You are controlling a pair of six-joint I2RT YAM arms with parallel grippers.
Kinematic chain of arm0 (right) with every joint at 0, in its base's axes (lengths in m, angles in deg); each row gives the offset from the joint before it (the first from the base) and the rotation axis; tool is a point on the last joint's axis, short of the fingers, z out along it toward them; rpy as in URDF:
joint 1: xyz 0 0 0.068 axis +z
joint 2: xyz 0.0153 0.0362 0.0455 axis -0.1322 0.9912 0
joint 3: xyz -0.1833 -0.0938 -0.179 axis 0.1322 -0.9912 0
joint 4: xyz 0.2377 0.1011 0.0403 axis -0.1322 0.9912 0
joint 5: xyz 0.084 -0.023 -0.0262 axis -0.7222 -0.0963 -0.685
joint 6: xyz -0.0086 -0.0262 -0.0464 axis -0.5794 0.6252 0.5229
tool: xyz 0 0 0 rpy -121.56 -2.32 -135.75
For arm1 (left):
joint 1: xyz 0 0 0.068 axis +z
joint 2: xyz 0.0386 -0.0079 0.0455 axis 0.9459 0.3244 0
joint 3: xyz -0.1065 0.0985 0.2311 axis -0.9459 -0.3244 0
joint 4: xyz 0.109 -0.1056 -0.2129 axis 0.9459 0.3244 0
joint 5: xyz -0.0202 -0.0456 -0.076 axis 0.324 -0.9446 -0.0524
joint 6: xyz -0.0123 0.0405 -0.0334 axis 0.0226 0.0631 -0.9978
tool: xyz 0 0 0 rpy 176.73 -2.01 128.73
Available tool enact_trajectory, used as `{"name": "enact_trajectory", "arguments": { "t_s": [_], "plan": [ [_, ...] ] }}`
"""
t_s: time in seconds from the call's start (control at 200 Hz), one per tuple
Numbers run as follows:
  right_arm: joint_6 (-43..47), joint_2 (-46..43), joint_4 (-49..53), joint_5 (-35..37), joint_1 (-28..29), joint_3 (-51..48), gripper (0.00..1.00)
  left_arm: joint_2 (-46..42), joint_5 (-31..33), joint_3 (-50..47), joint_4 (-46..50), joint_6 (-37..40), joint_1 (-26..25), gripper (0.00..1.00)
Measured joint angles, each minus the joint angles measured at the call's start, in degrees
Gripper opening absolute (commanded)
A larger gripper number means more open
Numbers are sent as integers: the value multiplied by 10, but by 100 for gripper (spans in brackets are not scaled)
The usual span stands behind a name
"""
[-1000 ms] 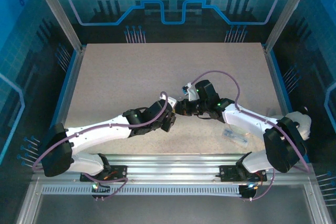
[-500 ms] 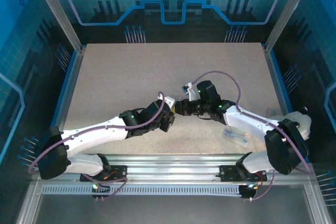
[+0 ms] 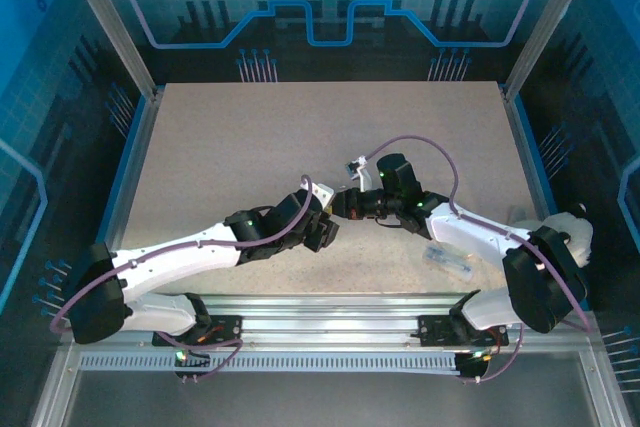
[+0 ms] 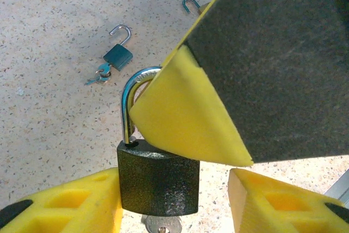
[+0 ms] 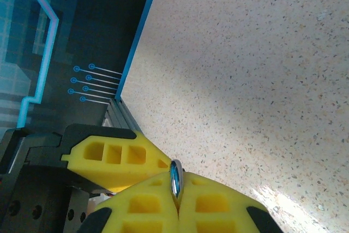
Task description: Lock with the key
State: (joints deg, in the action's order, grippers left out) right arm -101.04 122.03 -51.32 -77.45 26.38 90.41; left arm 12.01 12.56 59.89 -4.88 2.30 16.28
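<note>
We see a dark, rough-textured padlock [image 4: 158, 181] held upright off the surface [image 3: 250, 137], over its middle, slightly toward the near edge. The right gripper [image 5: 175, 186] pinches its silver shackle [image 4: 127, 107]. A silver key [image 4: 162, 223] shows at its underside.

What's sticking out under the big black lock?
A silver key pokes out beneath the black lock. Its blade is hidden inside the lock.

Both my arms wear white shells with black joints: the white-shelled left arm [image 3: 190, 252] at lower left, the white-shelled right arm [image 3: 470, 232] at lower right. Thin lilac cables [image 3: 405, 138] loop along them. My blocky yellow fingers [image 4: 106, 200] [image 5: 161, 186] have rectangular cut-outs.
</note>
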Motion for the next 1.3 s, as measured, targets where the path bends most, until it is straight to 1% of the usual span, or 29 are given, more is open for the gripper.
{"name": "enact_trajectory", "arguments": {
  "t_s": [0.1, 0.205, 0.33, 0.45, 0.59, 0.736, 0.916, 1.041, 1.171, 1.301],
  "plan": [
    [-2, 0, -6, -4, 0, -1, 0, -2, -5, 0, -6, 1, 0, 64],
    [-6, 0, -18, -10, 0, -2, 0, -3, -9, 0, -8, 1, 0, 67],
    [-9, -1, -26, -17, 0, -5, 0, -9, -16, 0, -10, 1, 1, 68],
    [-11, -2, -31, -19, 0, -8, 0, -25, -30, -7, -21, -2, 12, 71],
    [-19, -3, -39, -24, -2, -13, 0, -48, -46, -21, -31, -6, 30, 71],
    [-28, -3, -62, -35, -4, -18, 0, -56, -56, -33, -35, -11, 37, 71],
    [-39, -7, -84, -40, -10, -30, 0, -85, -89, -70, -54, -43, 50, 72],
    [-54, -14, -111, -45, -17, -45, 0, -123, -121, -105, -78, -74, 53, 76],
    [-76, -18, -153, -47, -19, -57, 0, -175, -157, -145, -121, -111, 55, 80],
    [-103, -18, -203, -51, -19, -67, 0, -199, -192, -173, -171, -146, 57, 80]
  ]
}}
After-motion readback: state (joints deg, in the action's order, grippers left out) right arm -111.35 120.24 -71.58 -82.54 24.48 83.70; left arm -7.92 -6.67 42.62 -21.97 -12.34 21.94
